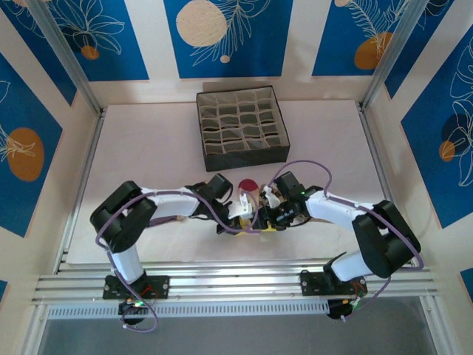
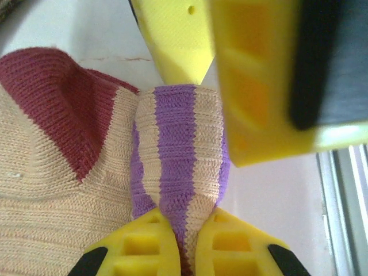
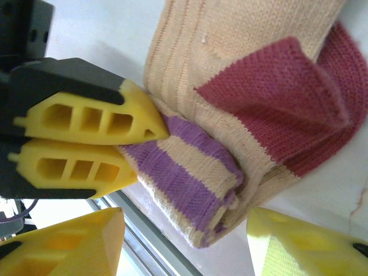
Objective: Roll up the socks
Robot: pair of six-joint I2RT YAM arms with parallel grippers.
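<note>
left gripper (image 2: 184, 238) clamped on sock (image 2: 52, 172) cuff | right gripper (image 3: 185, 218) apart | white table (image 1: 148, 140), blue-patterned walls (image 1: 255, 37)

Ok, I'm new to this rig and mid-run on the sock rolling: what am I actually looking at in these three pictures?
The machine is two small robot arms, the left arm and the right arm, bolted at the table's near edge. Each ends in a two-finger yellow gripper. The top picture looks down from above and behind them. The other two come from a camera on each wrist, with that gripper's own fingers at the bottom.

On the white table sit a grey compartment box at the back and, between the arms, a beige sock with a maroon toe and a purple-striped cuff. The left gripper is shut on that cuff. The right gripper is open, a finger either side of the cuff, gripping nothing.
</note>
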